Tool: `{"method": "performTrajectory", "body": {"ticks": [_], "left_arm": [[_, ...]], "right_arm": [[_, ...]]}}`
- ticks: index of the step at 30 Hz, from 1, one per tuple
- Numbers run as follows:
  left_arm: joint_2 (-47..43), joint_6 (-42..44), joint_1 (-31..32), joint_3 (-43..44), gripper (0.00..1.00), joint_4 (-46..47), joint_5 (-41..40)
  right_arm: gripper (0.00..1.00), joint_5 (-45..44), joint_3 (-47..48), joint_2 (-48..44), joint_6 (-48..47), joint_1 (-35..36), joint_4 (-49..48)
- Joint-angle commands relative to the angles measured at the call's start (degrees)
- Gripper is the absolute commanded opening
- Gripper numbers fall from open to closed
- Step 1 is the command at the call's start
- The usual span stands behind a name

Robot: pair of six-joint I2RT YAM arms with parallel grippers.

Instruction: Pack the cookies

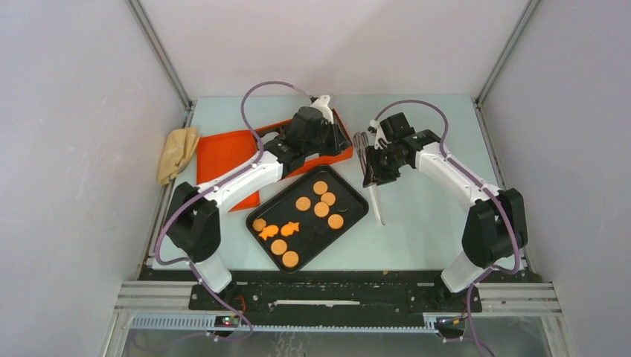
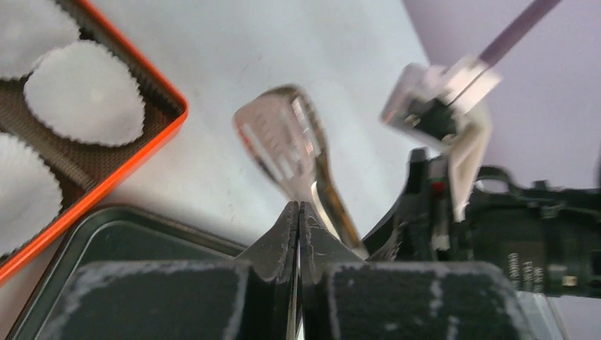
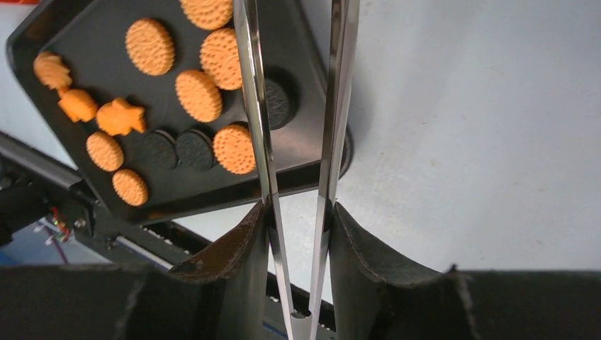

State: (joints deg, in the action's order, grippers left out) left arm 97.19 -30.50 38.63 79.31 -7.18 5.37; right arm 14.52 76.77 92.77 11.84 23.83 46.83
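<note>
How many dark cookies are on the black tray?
3. Two dark cookies lie side by side on the black tray, between orange ones; the third shows partly behind the tongs, which may hide more.

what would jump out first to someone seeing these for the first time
The black tray at the table's centre, dotted with orange and dark cookies, draws the eye first. Just right of it, the right tool clamps a pair of shiny metal tongs. Behind on the left sits an orange box lined with white paper cups, the left tool shut and empty near its right end.
</note>
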Motion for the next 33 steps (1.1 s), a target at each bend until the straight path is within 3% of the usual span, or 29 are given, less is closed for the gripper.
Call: {"method": "performTrajectory", "body": {"ticks": [1, 10, 28, 33], "left_arm": [[-1.1, -1.48, 0.24, 0.16, 0.05, 9.85, 4.56], [4.51, -6.05, 0.19, -0.95, 0.05, 15.16, 9.84], [1.33, -4.55, -0.92, -11.98, 0.04, 15.08, 6.84], [-5.03, -1.31, -1.14, -10.52, 0.04, 6.03, -0.32]], "right_arm": [[0.39, 7.91, 0.13, -1.78, -2.03, 0.96, -3.19], [0.39, 12.47, 0.13, -2.56, -1.97, 2.45, -5.01], [0.39, 5.52, 0.57, -11.11, -1.94, -1.18, -2.86], [0.38, -8.72, 0.45, -11.25, -2.85, 4.73, -0.87]]}}
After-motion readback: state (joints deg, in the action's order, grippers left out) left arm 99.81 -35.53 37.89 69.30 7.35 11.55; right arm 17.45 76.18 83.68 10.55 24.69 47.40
